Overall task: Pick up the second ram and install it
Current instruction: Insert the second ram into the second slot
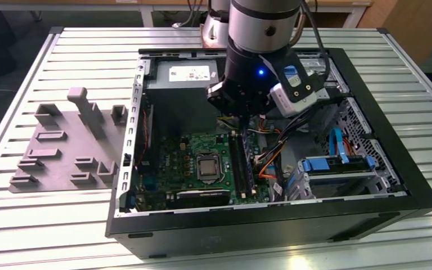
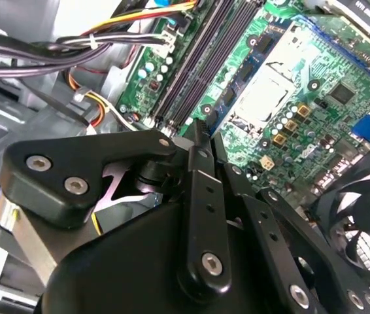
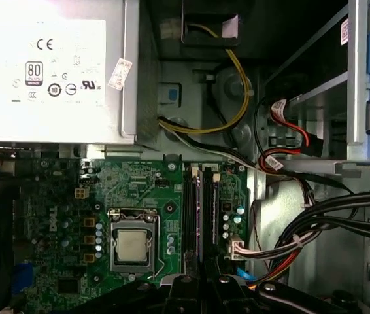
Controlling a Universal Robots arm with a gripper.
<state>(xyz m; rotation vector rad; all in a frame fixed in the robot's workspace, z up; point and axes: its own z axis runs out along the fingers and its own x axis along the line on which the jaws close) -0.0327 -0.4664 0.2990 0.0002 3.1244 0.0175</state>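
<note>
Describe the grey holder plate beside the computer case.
The holder plate is a matt grey moulded slab, plastic by its look, with one tall upright post, several shorter posts and low blocks rising from it. It lies flat on the slatted metal table, at the exterior view's left of the open computer case.

I can pick out a white printed label point(image 1: 189, 72) on the power supply box point(image 1: 172, 93), upper middle of the exterior view, and in the first wrist view a small slanted sticker point(image 3: 120, 73) beside it.
</note>
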